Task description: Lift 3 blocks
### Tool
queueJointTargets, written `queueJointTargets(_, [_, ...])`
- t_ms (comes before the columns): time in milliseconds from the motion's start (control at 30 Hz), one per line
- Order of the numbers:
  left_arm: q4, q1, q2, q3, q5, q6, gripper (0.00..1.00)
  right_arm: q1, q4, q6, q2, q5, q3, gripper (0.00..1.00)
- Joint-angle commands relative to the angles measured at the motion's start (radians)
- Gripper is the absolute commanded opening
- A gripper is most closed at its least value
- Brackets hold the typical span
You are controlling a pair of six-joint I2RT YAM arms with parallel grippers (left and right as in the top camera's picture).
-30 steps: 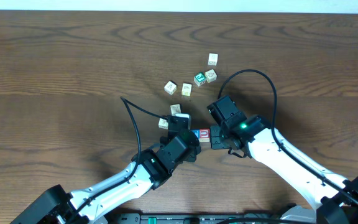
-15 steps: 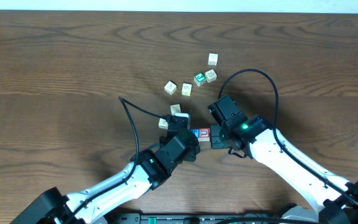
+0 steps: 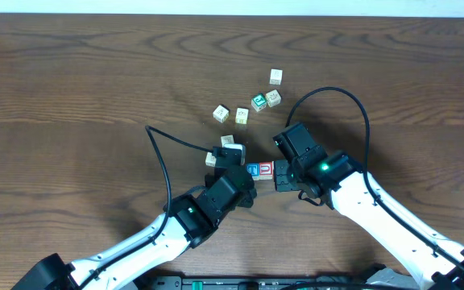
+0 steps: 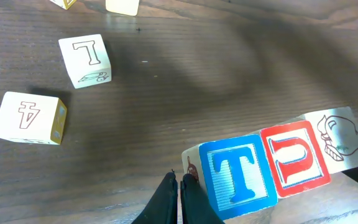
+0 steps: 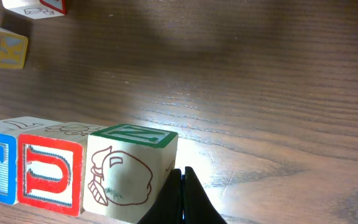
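Three blocks sit side by side in a row: a blue T block [image 4: 238,171], a red U block [image 4: 294,160] and a cream block with a reddish drawing [image 4: 340,137]. My left gripper [image 4: 181,186] is shut, its tips pressed against the blue block's outer side. From the other end my right gripper [image 5: 182,177], also shut, presses on the cream block [image 5: 129,177]. The row is squeezed between the two grippers. Overhead, the blue block [image 3: 253,169] and red block [image 3: 266,169] show between the arms. A soft shadow lies on the wood away from the row.
Loose cubes lie beyond the grippers: a green-faced cube [image 3: 258,102], cream cubes [image 3: 274,97] [image 3: 275,76] [image 3: 221,113] [image 3: 242,116], and two close to the left arm [image 3: 227,142] [image 3: 212,159]. Black cables loop from both wrists.
Both grippers and the row pinched between them have risen slightly. The loose cubes have not moved.
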Motion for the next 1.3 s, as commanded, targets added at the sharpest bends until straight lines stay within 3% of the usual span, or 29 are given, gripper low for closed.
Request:
queueJointTargets(0, [0.077,-0.034,-0.035,0.128,0.185,0.01,0.07,0.069,0.043,-0.003,-0.024,-0.303,0.049,0.02])
queueJointTargets(1267, [0.07,-0.034,-0.085,0.147,0.184,0.019,0.07,0.069,0.024,-0.003,-0.102,-0.307,0.061,0.02])
